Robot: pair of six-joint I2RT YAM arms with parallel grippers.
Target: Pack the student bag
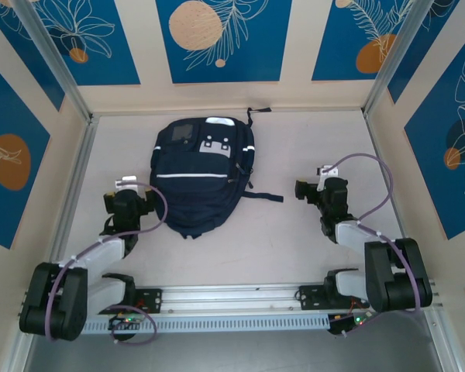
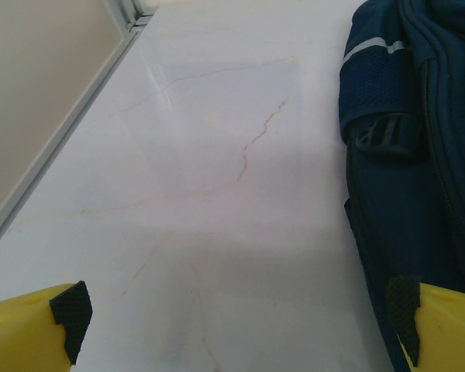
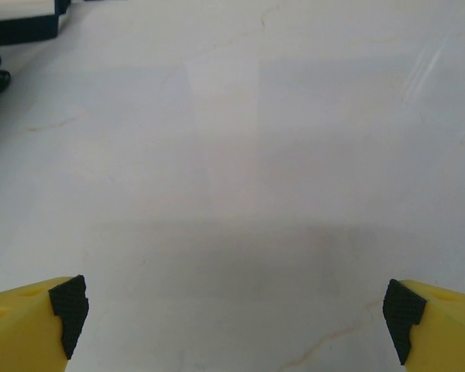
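The left claw and right claw both gape wide and empty low over the table, the left just beside the bag lying flat mid-table, so steadying its side with one while the other works it open seems wisest.

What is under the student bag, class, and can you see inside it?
The student bag lies flat on the pale marbled table, striped front facing up. The part of the table directly beneath is covered by it, and its fabric hides whatever is inside.
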